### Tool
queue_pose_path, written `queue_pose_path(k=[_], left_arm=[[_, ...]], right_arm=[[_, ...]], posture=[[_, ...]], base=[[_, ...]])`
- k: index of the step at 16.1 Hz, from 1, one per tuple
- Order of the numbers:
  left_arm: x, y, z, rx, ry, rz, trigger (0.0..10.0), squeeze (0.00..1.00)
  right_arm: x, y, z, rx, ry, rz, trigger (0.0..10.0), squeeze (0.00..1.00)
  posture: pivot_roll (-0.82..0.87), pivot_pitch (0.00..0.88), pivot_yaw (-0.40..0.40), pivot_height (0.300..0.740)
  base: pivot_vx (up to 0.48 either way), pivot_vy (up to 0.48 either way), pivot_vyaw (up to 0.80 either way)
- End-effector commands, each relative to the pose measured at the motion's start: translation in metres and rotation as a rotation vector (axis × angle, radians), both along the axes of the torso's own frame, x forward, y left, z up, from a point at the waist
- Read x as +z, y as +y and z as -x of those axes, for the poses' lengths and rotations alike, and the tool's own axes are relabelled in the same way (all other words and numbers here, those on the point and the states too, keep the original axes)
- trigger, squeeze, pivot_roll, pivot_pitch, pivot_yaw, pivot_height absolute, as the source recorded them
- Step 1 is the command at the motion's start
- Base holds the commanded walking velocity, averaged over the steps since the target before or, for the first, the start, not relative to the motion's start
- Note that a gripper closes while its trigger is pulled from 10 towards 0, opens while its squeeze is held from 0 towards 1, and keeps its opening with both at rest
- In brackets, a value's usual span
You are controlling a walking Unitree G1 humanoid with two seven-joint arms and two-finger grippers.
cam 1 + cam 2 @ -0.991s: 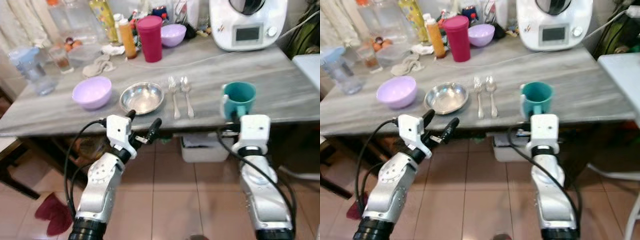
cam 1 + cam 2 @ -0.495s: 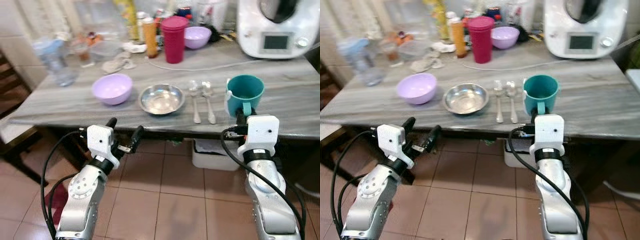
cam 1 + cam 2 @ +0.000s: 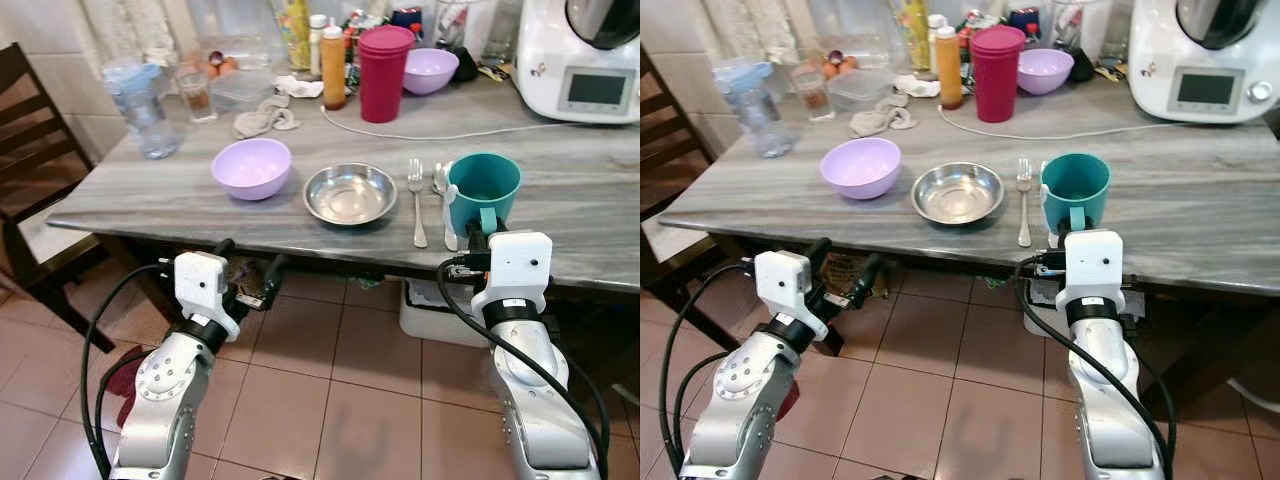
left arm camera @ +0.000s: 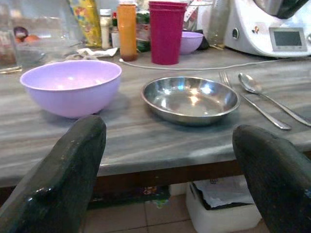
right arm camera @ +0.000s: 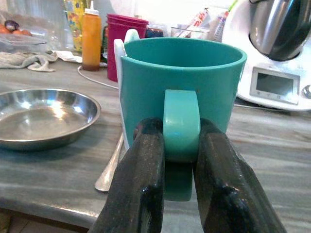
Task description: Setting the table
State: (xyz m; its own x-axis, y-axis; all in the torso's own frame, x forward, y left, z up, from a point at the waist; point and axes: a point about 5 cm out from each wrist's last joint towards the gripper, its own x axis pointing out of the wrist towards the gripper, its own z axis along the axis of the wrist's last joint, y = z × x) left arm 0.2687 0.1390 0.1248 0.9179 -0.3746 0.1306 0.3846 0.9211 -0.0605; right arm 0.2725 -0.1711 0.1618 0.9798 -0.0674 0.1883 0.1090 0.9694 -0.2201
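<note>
A teal mug is held above the grey table near its front edge, and my right gripper is shut on the mug's handle. Left of the mug lie a fork and a spoon, then a steel plate and a lilac bowl. My left gripper hangs open above table height, in front of the bowl and plate, with nothing between its fingers.
At the back of the table stand a magenta cup, an orange bottle, a second lilac bowl, a white kitchen machine and a water jug. A dark chair sits at the left. A white bin is under the table.
The camera has shifted, so the table now sits further right in view and the chair appears. The right gripper still holds the mug handle; the left stays open in front of the edge.
</note>
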Motion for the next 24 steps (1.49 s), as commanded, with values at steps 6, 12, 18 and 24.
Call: queue_pose_path(k=[6,12,18,24], left_arm=[[0.003,-0.002,0.002,-0.022,-0.003,0.002,10.0,0.0],[0.004,-0.004,0.002,-0.031,-0.002,0.005,10.0,0.0],[0.006,-0.002,0.002,-0.015,-0.01,0.008,10.0,0.0],[0.01,0.001,0.005,-0.014,-0.017,0.008,10.0,0.0]], right_arm=[[0.007,0.003,0.001,0.007,-0.028,0.006,10.0,0.0],[0.009,0.006,-0.001,0.021,-0.039,0.015,10.0,0.0],[0.022,0.012,-0.008,0.08,-0.084,0.073,10.0,0.0],[0.021,0.015,-0.008,0.085,-0.084,0.064,10.0,0.0]], posture=[[-0.25,0.081,0.09,0.74],[-0.24,0.08,0.092,0.74],[-0.24,0.083,0.085,0.74],[-0.22,0.094,0.087,0.74]], base=[[0.309,0.0,0.0],[0.347,0.0,0.0],[0.316,0.0,0.0],[0.099,0.0,0.35]])
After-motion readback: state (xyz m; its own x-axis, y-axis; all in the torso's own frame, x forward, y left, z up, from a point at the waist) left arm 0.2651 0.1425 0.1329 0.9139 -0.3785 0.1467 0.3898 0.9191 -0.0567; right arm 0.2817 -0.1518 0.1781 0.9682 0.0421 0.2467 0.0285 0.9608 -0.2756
